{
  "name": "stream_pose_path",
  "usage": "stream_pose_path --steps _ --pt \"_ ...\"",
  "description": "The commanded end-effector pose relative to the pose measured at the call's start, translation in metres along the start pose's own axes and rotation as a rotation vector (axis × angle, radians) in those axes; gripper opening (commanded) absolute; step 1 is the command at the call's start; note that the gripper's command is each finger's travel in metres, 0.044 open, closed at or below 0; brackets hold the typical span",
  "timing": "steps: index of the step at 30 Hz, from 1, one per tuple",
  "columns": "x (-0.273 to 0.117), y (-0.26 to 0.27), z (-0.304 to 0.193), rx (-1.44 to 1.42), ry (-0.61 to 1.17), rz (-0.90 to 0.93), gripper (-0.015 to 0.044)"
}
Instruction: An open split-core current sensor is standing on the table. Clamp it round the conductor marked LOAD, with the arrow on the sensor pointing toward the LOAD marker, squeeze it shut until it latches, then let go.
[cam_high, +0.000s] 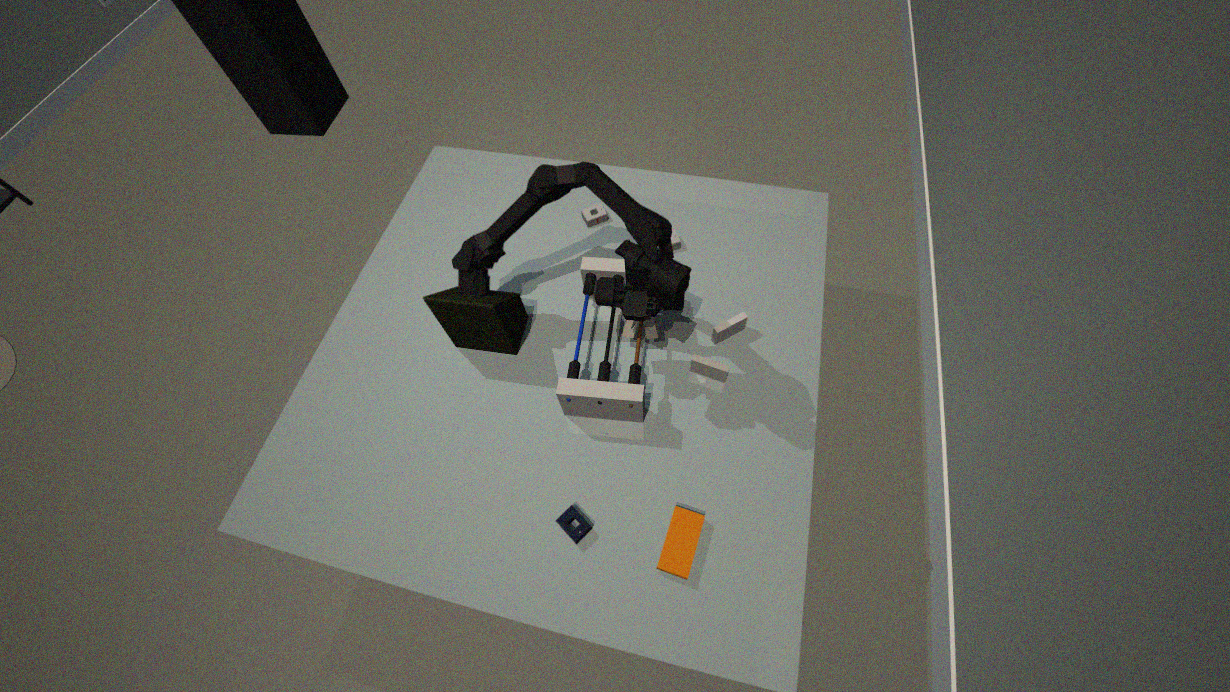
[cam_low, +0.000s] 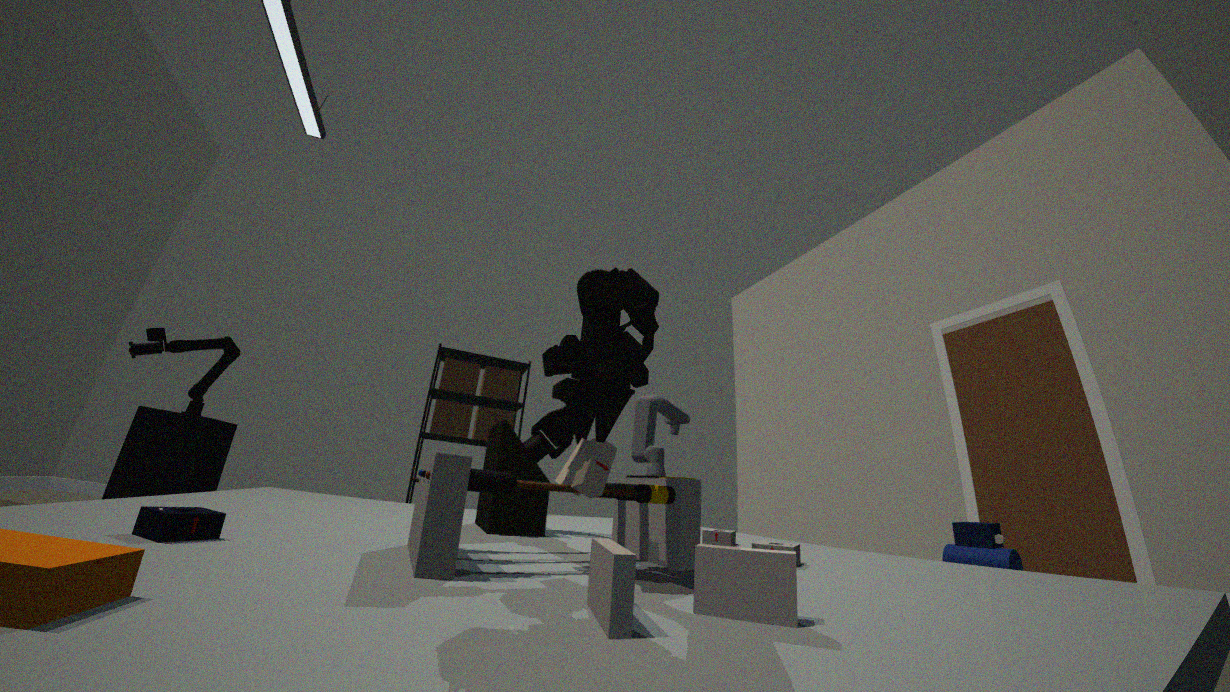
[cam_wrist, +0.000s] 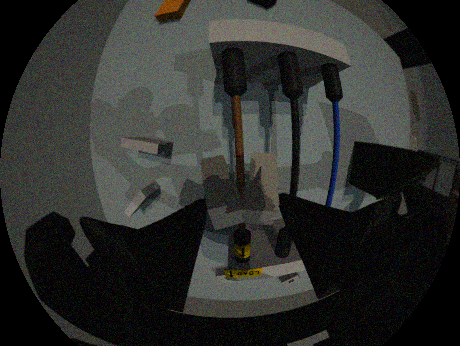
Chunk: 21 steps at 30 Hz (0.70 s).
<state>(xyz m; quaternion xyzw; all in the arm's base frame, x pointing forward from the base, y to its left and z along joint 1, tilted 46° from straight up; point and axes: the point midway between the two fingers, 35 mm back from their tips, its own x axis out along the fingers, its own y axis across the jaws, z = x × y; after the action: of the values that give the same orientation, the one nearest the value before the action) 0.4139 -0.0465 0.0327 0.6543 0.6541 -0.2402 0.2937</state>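
My gripper (cam_wrist: 242, 202) is shut on the pale split-core sensor (cam_high: 643, 330) (cam_low: 595, 465) (cam_wrist: 264, 172). The sensor is tilted, its jaws apart, at the height of the brown conductor (cam_high: 638, 349) (cam_low: 537, 485) (cam_wrist: 238, 130). In the wrist view the brown conductor runs in between the two jaws; whether it sits fully inside is hidden. A red mark shows on the sensor in the exterior view, but its pointing direction is too small to tell. The yellow LOAD label (cam_wrist: 243, 273) lies beyond the brown conductor's far end, near a yellow band (cam_low: 659, 494) (cam_wrist: 242, 251).
Black (cam_wrist: 295, 145) and blue (cam_wrist: 335, 145) (cam_high: 581, 331) conductors run beside the brown one, into a white end block (cam_high: 602, 391) (cam_wrist: 280, 34). Two upright pale blocks (cam_high: 729, 327) (cam_high: 709, 369) stand beside the rack. An orange block (cam_high: 681, 542) (cam_low: 68, 572) and a dark ring-like piece (cam_low: 178, 523) lie farther off.
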Motion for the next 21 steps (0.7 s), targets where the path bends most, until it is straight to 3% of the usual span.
stream_pose_path --steps 1,21 --pt "0.008 -0.001 0.0 0.011 0.005 0.0 0.0" --pt "0.031 -0.001 0.0 0.002 0.001 0.0 0.0"
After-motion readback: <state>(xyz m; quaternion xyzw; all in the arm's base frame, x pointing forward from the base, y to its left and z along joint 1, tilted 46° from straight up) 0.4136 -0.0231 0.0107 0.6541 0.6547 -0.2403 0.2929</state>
